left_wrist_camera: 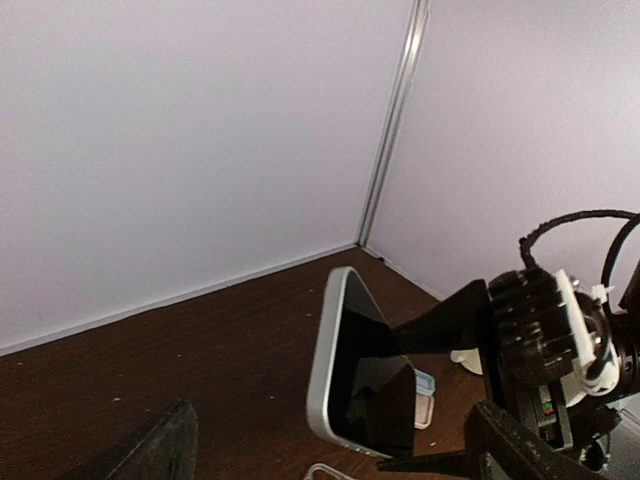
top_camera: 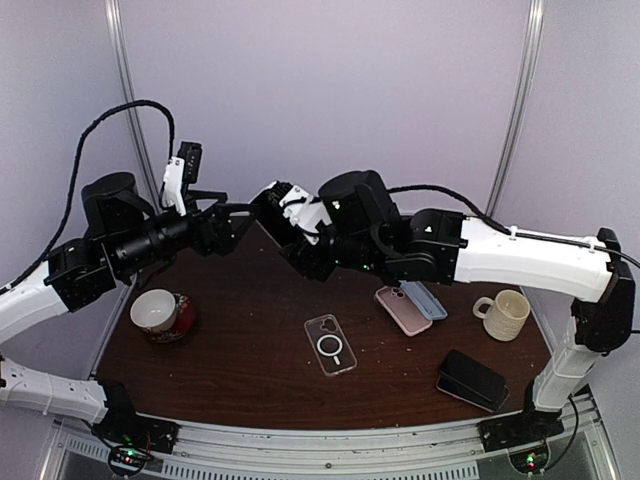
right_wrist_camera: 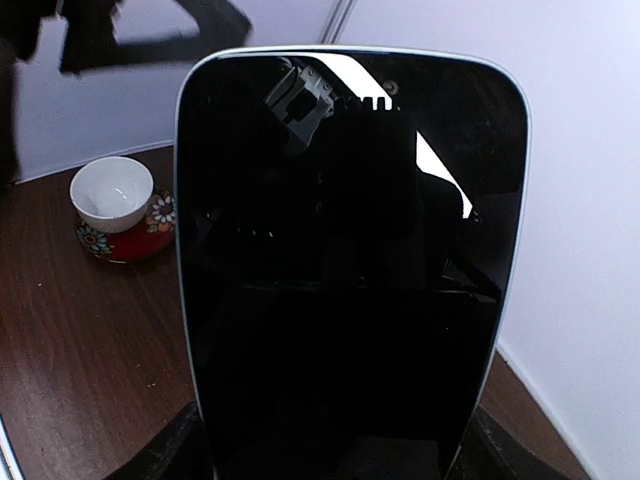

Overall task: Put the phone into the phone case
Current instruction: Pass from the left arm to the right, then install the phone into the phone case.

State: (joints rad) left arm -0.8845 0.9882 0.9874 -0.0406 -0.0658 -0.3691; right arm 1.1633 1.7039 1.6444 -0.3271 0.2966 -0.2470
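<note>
Right hand [top_camera: 288, 222], closed on the lower end of the upright phone [right_wrist_camera: 350, 250], is held aloft beside the open left hand [top_camera: 232, 222]; the clear phone case [top_camera: 330, 343] is laid flat on the bench [top_camera: 240, 370], below and nearer the bases.

Clear case [top_camera: 330, 344] flat on table [top_camera: 250, 370]

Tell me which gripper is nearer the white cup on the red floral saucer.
Left. The left gripper hangs raised just beyond the white cup on its red floral saucer, toward the middle; the right gripper, holding the black-screened phone, sits further off, past the left one.
</note>
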